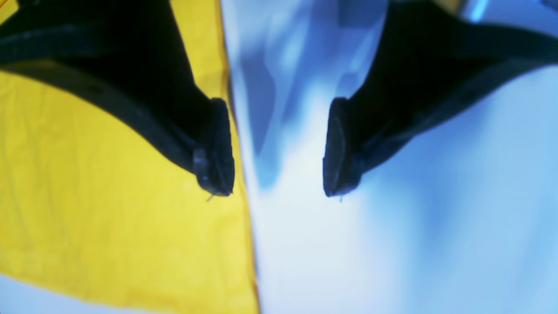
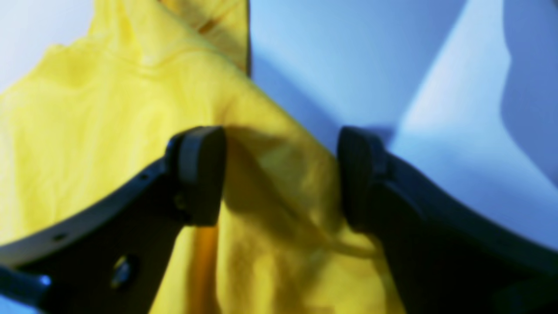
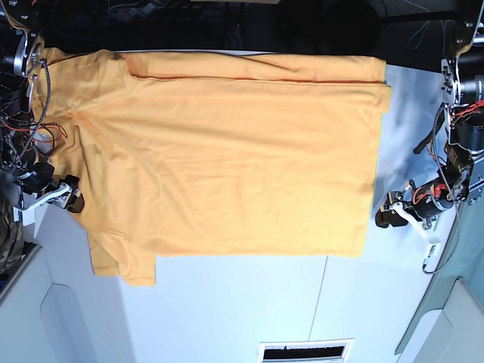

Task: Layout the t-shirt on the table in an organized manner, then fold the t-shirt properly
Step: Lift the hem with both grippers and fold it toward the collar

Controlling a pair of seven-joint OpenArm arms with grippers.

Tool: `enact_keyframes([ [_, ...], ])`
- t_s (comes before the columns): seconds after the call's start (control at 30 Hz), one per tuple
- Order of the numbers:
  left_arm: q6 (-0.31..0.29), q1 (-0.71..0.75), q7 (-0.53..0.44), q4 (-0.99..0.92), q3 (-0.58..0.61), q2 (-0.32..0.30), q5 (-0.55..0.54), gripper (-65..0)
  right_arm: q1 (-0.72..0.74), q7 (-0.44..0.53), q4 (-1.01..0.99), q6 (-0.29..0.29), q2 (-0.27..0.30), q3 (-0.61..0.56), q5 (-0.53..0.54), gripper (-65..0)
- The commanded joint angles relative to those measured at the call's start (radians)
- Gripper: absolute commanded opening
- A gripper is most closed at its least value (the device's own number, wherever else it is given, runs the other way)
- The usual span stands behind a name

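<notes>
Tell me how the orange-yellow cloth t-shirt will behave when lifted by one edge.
The orange-yellow cloth t-shirt will probably drape limply: it lies flat with creases and bunches near the right claw. It looks thin, so likely light. On the smooth white table it may slide rather than fold.

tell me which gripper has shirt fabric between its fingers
The right gripper: a fold of the t-shirt sits between its open fingers. The left gripper is just beside the shirt's edge, over bare table.

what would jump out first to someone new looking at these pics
The big orange-yellow t-shirt spread across the white table in the base view. Then the two black grippers at its side edges: the left gripper open just outside the hem edge, the right gripper open around a raised fold of cloth.
</notes>
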Motion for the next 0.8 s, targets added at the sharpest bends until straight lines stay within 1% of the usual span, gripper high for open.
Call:
enact_keyframes([
  [0.0, -0.011, -0.027, -0.017, 0.001, -0.003, 0.006, -0.01, -29.4, 0.013, -0.02, 0.007, 0.0, 0.013, -0.001, 0.01, -24.9],
  [0.17, -0.01, -0.024, -0.018, -0.024, -0.003, 0.086, 0.045, -29.6, 0.013, -0.029, 0.007, 0.0, 0.01, -0.001, 0.016, -24.9],
  [0.2, -0.006, -0.024, -0.018, -0.024, -0.003, 0.095, 0.054, -30.9, 0.013, -0.032, 0.007, 0.0, 0.01, -0.001, 0.016, -24.9],
  [0.23, 0.011, -0.024, -0.017, -0.024, -0.003, 0.102, 0.065, -33.9, 0.013, -0.032, 0.007, 0.001, 0.01, -0.001, 0.016, -24.9],
  [0.3, 0.052, -0.024, -0.017, -0.024, -0.003, 0.108, 0.083, -43.1, 0.013, -0.032, 0.008, 0.004, 0.01, -0.001, 0.016, -24.9],
  [0.33, 0.061, -0.024, -0.017, -0.024, -0.003, 0.109, 0.089, -48.5, 0.013, -0.032, 0.011, 0.004, 0.01, -0.001, 0.016, -25.1],
  [0.4, 0.06, -0.024, -0.016, -0.024, -0.003, 0.108, 0.108, -58.3, 0.013, -0.032, 0.022, 0.005, 0.01, -0.001, 0.013, -25.2],
  [0.43, 0.06, -0.024, -0.016, -0.024, -0.003, 0.106, 0.117, -63.1, 0.013, -0.032, 0.032, 0.01, 0.01, -0.001, 0.005, -27.3],
  [0.47, 0.058, -0.025, -0.011, -0.024, -0.003, 0.103, 0.117, -65.0, 0.014, -0.045, 0.046, 0.016, 0.01, -0.001, -0.005, -32.8],
  [0.5, 0.046, -0.027, -0.003, -0.023, -0.003, 0.098, 0.117, -65.0, 0.014, -0.077, 0.067, 0.021, 0.01, -0.001, -0.011, -40.4],
  [0.53, 0.019, -0.028, 0.008, -0.021, -0.003, 0.092, 0.111, -65.0, 0.013, -0.11, 0.093, 0.023, 0.01, -0.001, -0.01, -48.8],
  [0.57, -0.023, -0.03, 0.014, -0.014, -0.003, 0.087, 0.102, -65.0, 0.013, -0.139, 0.122, 0.022, 0.01, -0.001, -0.008, -56.6],
  [0.6, -0.074, -0.03, 0.025, -0.002, -0.003, 0.084, 0.089, -65.0, 0.013, -0.155, 0.151, 0.021, 0.01, -0.001, 0.002, -62.8],
  [0.63, -0.077, -0.029, 0.037, 0.012, -0.003, 0.079, 0.069, -65.0, 0.013, -0.155, 0.179, 0.018, 0.011, -0.001, 0.01, -65.0],
  [0.77, -0.077, -0.029, 0.128, 0.08, -0.003, 0.073, -0.072, -65.0, 0.013, -0.156, 0.275, 0.006, 0.027, 0.0, 0.009, -65.0],
])
